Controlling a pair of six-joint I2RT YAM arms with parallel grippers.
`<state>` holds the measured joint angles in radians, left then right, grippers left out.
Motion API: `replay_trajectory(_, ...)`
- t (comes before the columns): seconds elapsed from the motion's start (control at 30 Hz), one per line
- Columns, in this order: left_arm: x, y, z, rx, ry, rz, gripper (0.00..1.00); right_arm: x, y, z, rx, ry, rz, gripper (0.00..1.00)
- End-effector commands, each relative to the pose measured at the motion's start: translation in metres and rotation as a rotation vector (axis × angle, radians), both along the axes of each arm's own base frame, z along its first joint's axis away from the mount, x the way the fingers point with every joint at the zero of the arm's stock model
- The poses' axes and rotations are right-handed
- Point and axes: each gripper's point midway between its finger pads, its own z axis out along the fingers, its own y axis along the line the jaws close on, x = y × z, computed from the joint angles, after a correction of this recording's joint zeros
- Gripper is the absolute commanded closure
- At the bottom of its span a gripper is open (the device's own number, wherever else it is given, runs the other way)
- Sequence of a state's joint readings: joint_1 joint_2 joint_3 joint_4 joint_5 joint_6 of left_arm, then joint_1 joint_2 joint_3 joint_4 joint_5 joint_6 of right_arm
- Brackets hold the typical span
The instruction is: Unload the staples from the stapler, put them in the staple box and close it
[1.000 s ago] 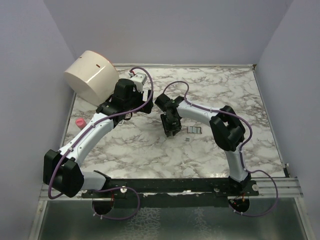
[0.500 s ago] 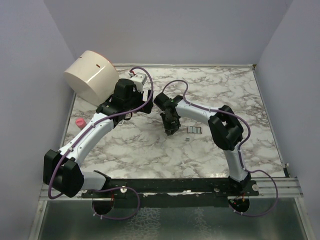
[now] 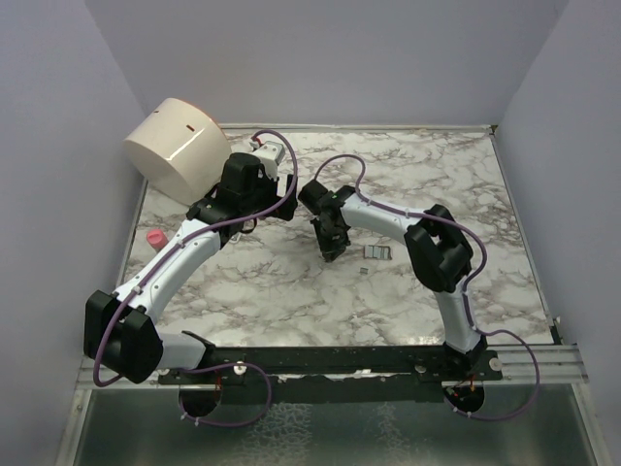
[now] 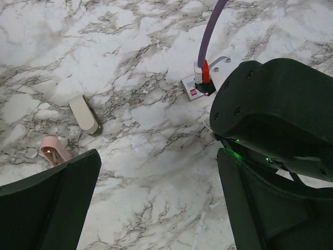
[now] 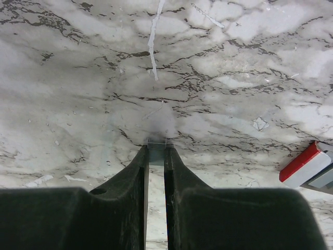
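My right gripper (image 5: 156, 148) is shut on a tiny grey metal piece of the staples (image 5: 156, 142), pinched at the fingertips just above the marble. In the top view the gripper (image 3: 333, 252) is at mid table. A grey ribbed staples strip (image 3: 376, 253) lies just to its right. My left gripper (image 4: 156, 208) is open and empty over bare marble, and in the top view it (image 3: 247, 199) is left of the right wrist. The pink stapler (image 4: 52, 151) lies by my left finger, partly hidden, with a small whitish piece (image 4: 84, 115) beyond it.
A big cream drum (image 3: 177, 148) stands at the back left. A small pink thing (image 3: 152, 238) lies at the table's left edge. A tiny piece (image 3: 361, 269) lies near the strip. A red and white block (image 5: 304, 166) shows at the right. The right arm's black body (image 4: 276, 120) is close beside my left gripper.
The right gripper has shifted and tilted slightly at mid table. The left arm has not moved.
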<state>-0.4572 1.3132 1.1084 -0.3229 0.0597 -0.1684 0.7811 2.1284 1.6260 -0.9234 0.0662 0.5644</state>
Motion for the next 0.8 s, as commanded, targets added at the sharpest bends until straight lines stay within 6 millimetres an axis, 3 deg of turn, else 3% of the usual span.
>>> replay_trajectory(0.0,0.001,0.004,0.007,0.001,-0.024,0.006,0.02,0.011,0.0,0.022,0.012,-0.101,-0.009,0.89)
replay_trajectory(0.1,0.001,0.002,0.005,-0.001,-0.018,0.0,0.02,0.011,-0.009,0.032,0.002,-0.139,-0.019,0.89)
replay_trajectory(0.3,0.001,0.001,0.003,-0.002,-0.009,-0.005,0.02,0.015,-0.056,0.05,-0.031,-0.198,-0.094,0.9)
replay_trajectory(0.53,0.001,0.0,0.002,-0.002,-0.005,-0.007,0.02,0.015,-0.121,0.045,0.027,-0.145,-0.19,0.9)
replay_trajectory(0.77,0.001,-0.001,0.0,-0.004,-0.001,-0.009,0.02,0.023,-0.144,0.034,0.056,-0.125,-0.24,0.9)
